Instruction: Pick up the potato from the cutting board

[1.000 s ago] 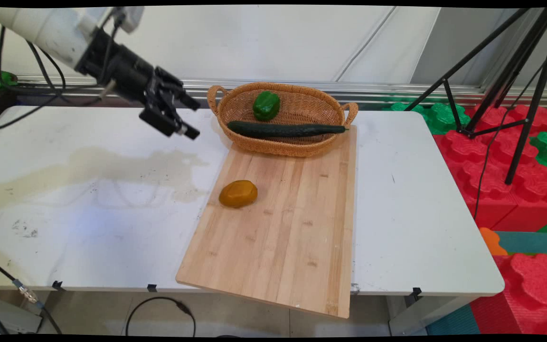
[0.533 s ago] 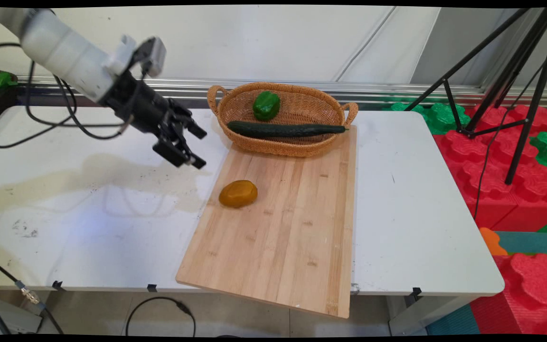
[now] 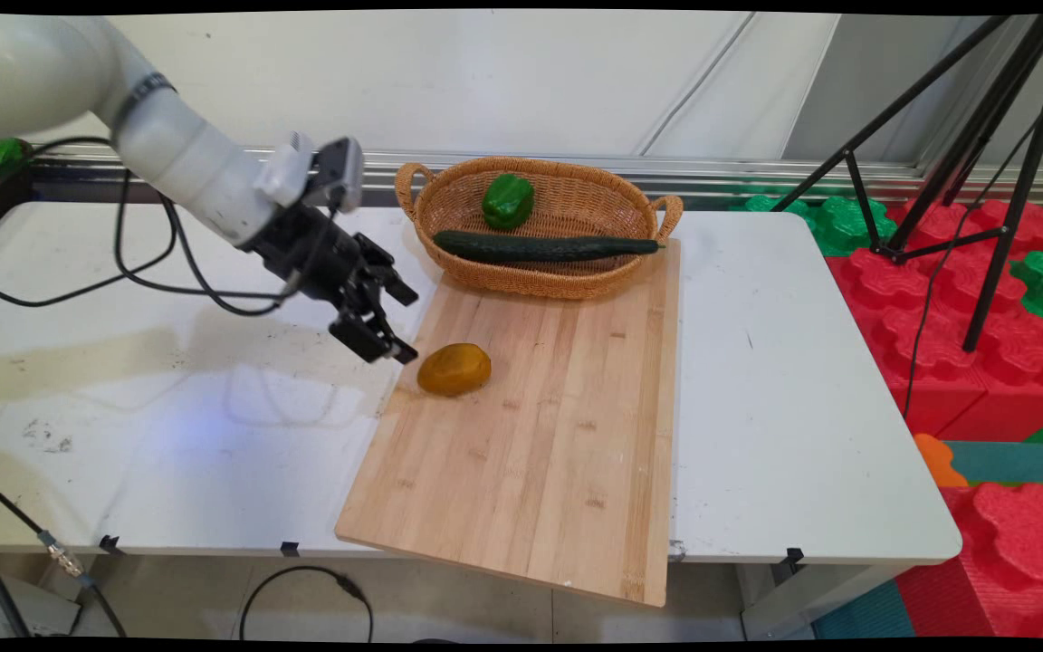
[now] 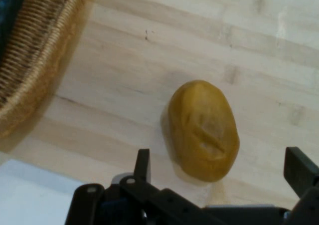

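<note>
The gripper (image 3: 392, 324), its jaws apart and holding nothing, hovers just left of the yellow-brown potato (image 3: 454, 369) lying on the wooden cutting board (image 3: 540, 435) atop the white worktop (image 3: 784, 407), and a glancing finger could, I judge, roll the rounded potato away toward the wicker basket (image 3: 540, 276).

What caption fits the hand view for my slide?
Open end effector hovering over a yellow-brown potato on a wooden cutting board, wicker basket alongside.
</note>
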Controlling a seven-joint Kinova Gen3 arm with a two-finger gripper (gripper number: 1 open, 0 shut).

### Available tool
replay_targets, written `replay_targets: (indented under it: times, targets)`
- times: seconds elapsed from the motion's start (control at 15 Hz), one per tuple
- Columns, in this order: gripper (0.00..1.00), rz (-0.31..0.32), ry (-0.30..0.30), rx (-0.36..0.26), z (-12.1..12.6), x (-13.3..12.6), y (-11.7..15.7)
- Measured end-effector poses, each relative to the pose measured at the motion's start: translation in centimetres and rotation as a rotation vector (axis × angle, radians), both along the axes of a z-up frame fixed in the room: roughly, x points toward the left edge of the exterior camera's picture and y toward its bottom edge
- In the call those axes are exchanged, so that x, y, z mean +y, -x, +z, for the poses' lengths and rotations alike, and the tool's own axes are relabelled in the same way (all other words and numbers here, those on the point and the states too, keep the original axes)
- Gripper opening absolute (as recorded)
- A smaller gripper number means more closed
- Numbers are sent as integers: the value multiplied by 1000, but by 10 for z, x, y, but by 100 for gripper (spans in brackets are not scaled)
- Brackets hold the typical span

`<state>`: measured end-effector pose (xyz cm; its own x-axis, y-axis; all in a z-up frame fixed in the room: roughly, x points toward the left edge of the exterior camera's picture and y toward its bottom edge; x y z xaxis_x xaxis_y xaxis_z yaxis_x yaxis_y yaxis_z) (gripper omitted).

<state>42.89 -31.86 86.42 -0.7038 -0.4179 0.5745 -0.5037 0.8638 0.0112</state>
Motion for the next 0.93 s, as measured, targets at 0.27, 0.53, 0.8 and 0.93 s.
replay_targets:
  times: [0.27, 0.53, 0.8, 0.93]
  targets:
    - [100, -7, -6, -23, -21, -6, 15]
    - [100, -10, -8, -42, -39, -14, 29]
    - [100, -9, -12, -57, -59, -23, 45]
    - [100, -8, -13, -62, -66, -26, 50]
